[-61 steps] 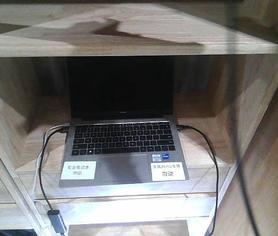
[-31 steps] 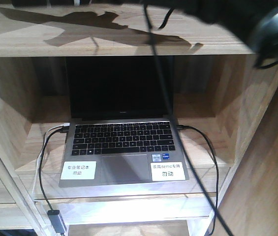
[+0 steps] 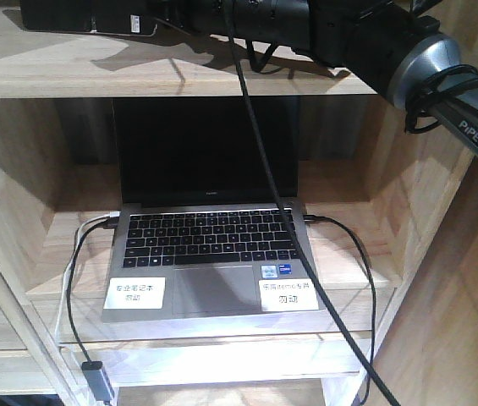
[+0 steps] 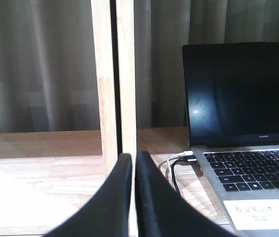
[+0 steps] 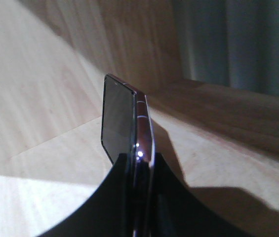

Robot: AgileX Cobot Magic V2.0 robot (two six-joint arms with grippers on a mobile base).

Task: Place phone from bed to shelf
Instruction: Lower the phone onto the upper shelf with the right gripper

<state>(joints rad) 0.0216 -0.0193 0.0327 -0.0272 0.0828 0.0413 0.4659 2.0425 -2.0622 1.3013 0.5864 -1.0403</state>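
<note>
The right gripper (image 5: 138, 170), two black curved fingers, is clamped on the thin black glossy phone (image 5: 124, 126), held on edge with its pinkish metallic rim showing, above a broad board of the pale-wood shelf (image 5: 40, 148) with visible grain. The left gripper (image 4: 133, 163) has its fingers pressed together, holding nothing; right of it sits the grey laptop (image 4: 243, 148) with a black screen.
</note>
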